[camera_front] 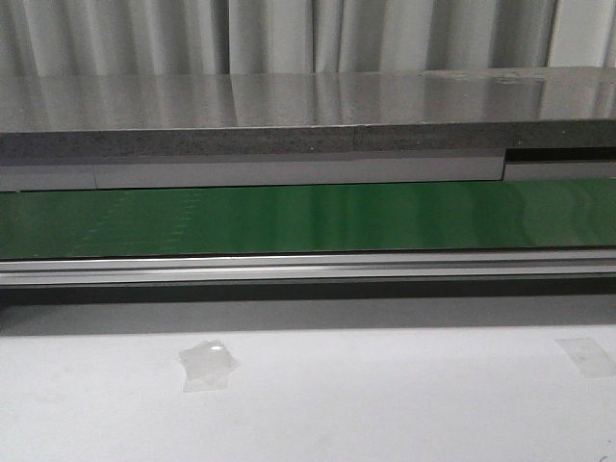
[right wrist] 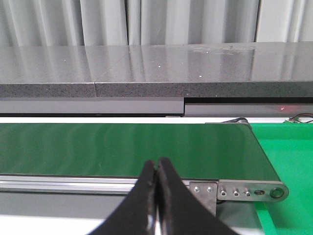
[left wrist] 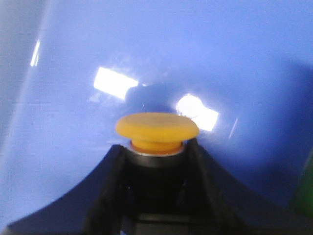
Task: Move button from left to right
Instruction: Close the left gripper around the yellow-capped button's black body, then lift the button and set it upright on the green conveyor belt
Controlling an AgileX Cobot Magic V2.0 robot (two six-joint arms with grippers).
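Observation:
In the left wrist view the button point(left wrist: 157, 128) shows its round yellow cap, with its black body held between the two black fingers. My left gripper point(left wrist: 157, 149) is shut on it, over a glossy blue surface point(left wrist: 161, 54). In the right wrist view my right gripper point(right wrist: 158, 167) is shut with its fingertips touching and nothing between them, in front of the green conveyor belt point(right wrist: 122, 147). Neither gripper nor the button shows in the front view.
A green conveyor belt point(camera_front: 308, 217) with an aluminium rail point(camera_front: 308, 268) runs across the front view, behind a white table point(camera_front: 337, 404) with two taped patches. A grey stone-like shelf point(camera_front: 289, 120) and curtains lie beyond. The belt's end roller bracket point(right wrist: 252, 191) sits right of my right gripper.

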